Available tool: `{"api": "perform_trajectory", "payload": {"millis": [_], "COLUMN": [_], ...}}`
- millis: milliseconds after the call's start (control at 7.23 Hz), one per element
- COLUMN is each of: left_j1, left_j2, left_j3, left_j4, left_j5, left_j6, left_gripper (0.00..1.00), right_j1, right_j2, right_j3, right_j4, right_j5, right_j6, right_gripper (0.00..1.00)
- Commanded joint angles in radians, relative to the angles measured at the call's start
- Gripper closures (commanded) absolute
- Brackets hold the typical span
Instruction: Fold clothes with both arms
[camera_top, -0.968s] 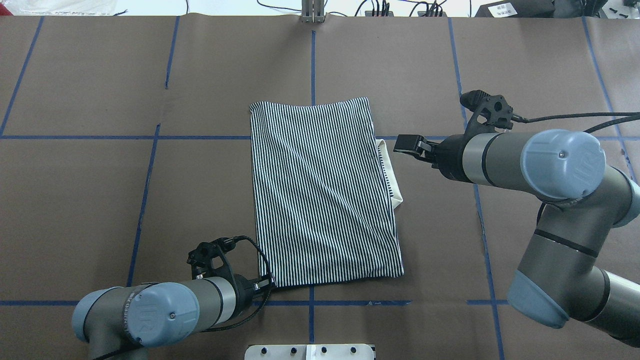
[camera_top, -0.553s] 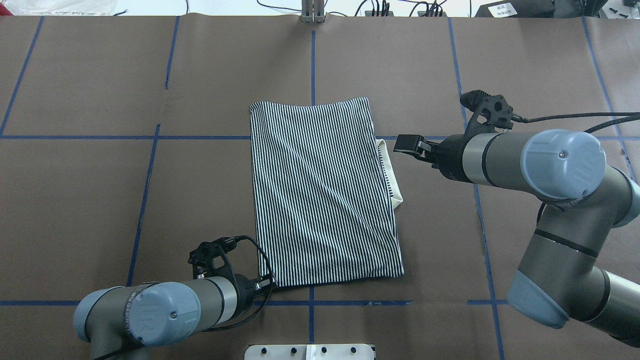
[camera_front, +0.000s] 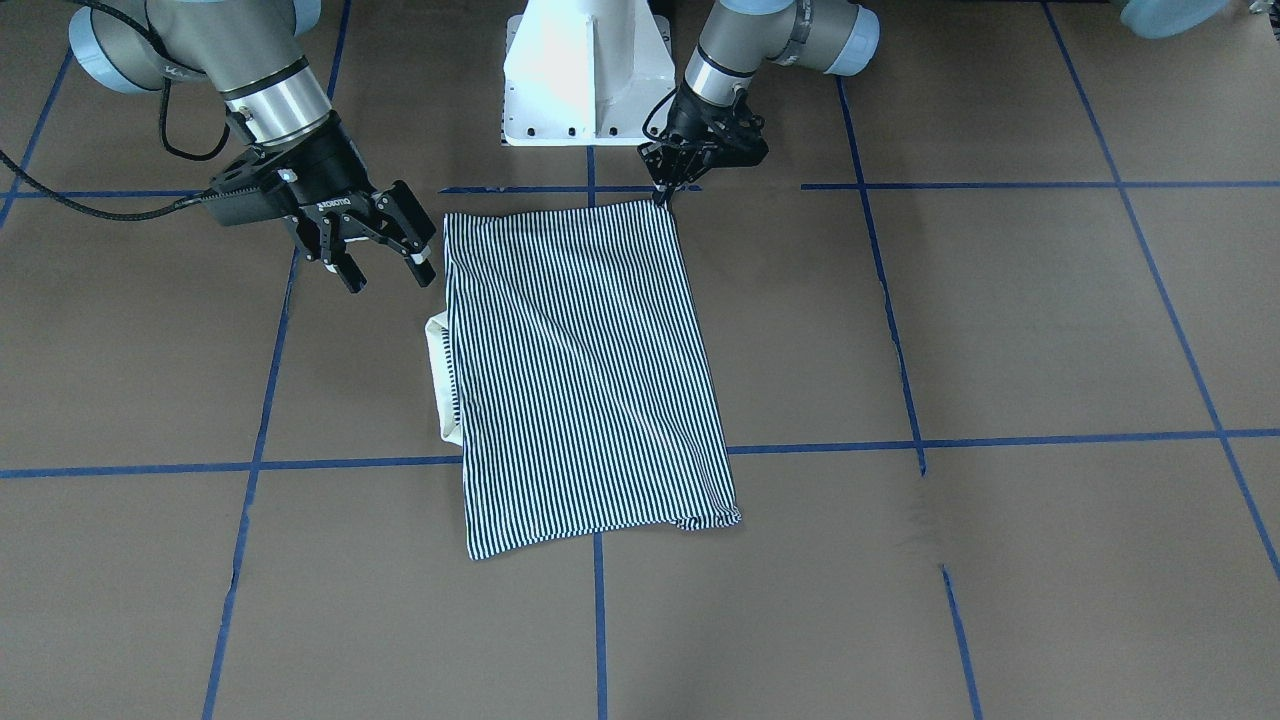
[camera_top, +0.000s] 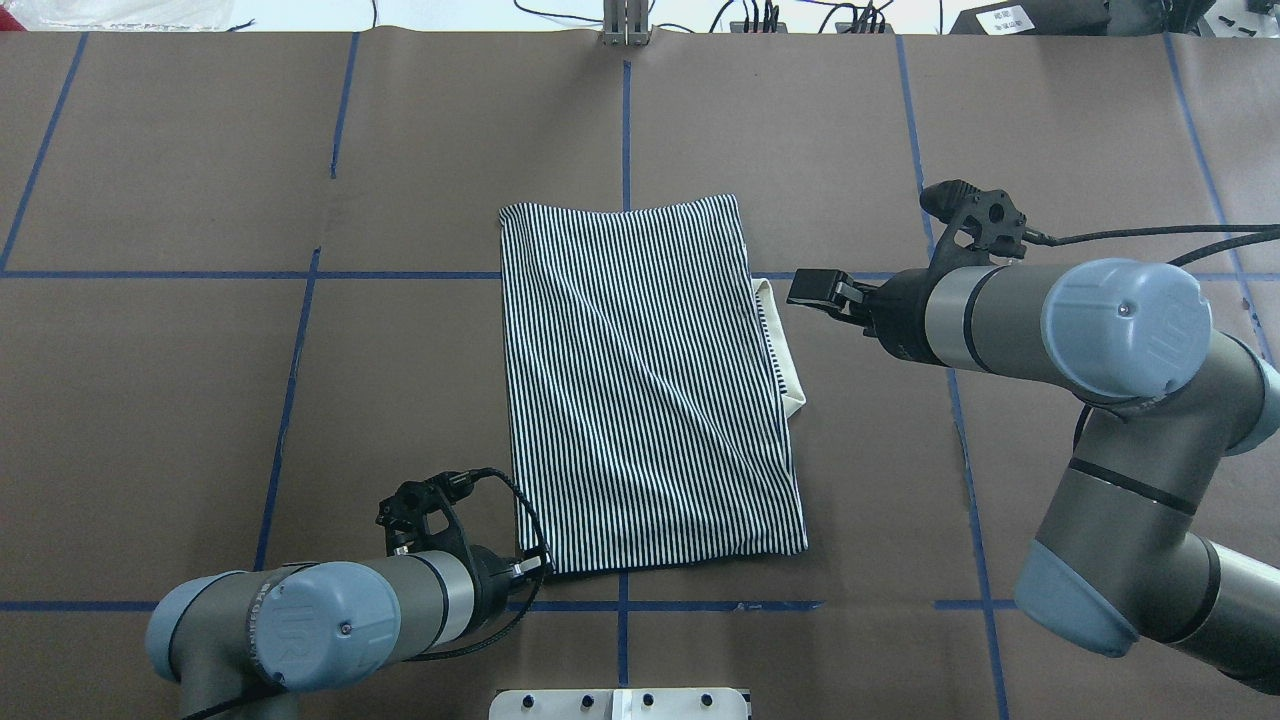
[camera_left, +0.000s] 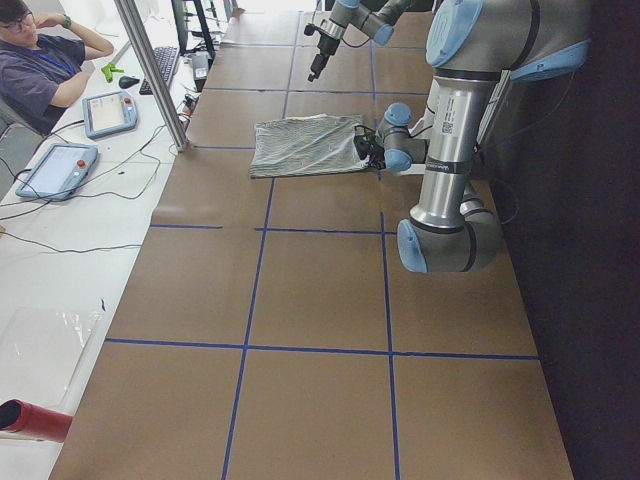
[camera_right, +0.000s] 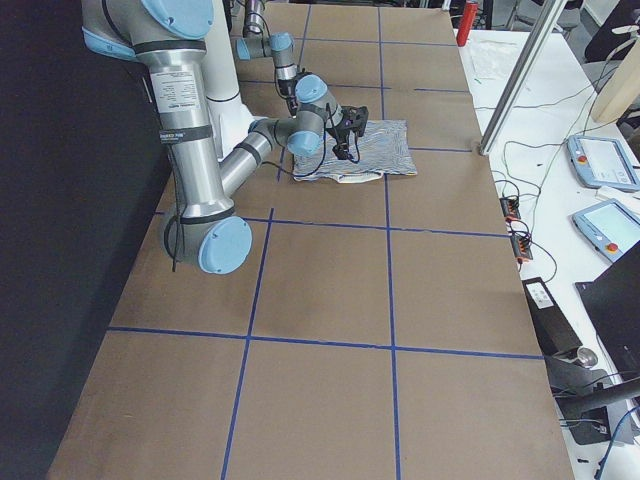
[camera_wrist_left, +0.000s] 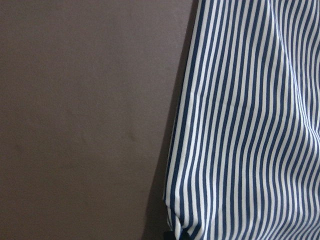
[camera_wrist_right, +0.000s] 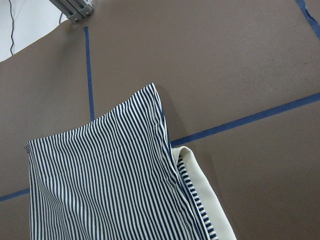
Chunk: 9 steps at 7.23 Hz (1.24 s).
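Striped navy and white, the polo shirt lies folded into a flat rectangle on the brown-paper table. Its cream collar pokes out from one long edge. At the shirt's robot-side corner, the left gripper is pinched together on the fabric. Just beside the collar edge, the right gripper hangs with fingers spread, clear of the cloth.

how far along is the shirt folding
Done: the polo shirt lies flat as a narrow rectangle, sleeves tucked out of sight, only the cream collar poking out on one side. In hand: the left gripper looks pinched on the shirt's near corner; the right gripper hangs open beside the collar edge, not touching. Left: probably a final fold to halve it, not yet begun.
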Motion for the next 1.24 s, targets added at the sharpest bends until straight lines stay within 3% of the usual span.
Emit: {"api": "perform_trajectory", "payload": {"millis": [0, 138, 277, 691, 1106], "left_j1": [-0.004, -0.005, -0.005, -0.005, -0.007], "left_j2": [0.000, -0.008, -0.009, -0.023, -0.025], "left_j3": [-0.010, -0.008, -0.008, -0.010, -0.013], "left_j4": [0.000, 0.000, 0.000, 0.000, 0.000], "left_j5": [0.002, 0.005, 0.005, 0.005, 0.006], "left_j6": [0.000, 0.000, 0.000, 0.000, 0.000], "left_gripper": [1.00, 1.00, 1.00, 1.00, 1.00], "right_j1": [-0.005, -0.005, -0.030, -0.207, -0.362], "right_j2": [0.012, 0.092, 0.172, 0.227, 0.247], "right_j3": [0.007, 0.014, 0.037, 0.050, -0.035], "right_j4": [-0.011, -0.116, -0.302, -0.541, -0.607], "right_j5": [0.001, 0.009, 0.000, -0.095, -0.193], "right_j6": [0.097, 0.244, 0.293, 0.389, 0.414], "right_gripper": [0.05, 0.16, 0.17, 0.24, 0.25]}}
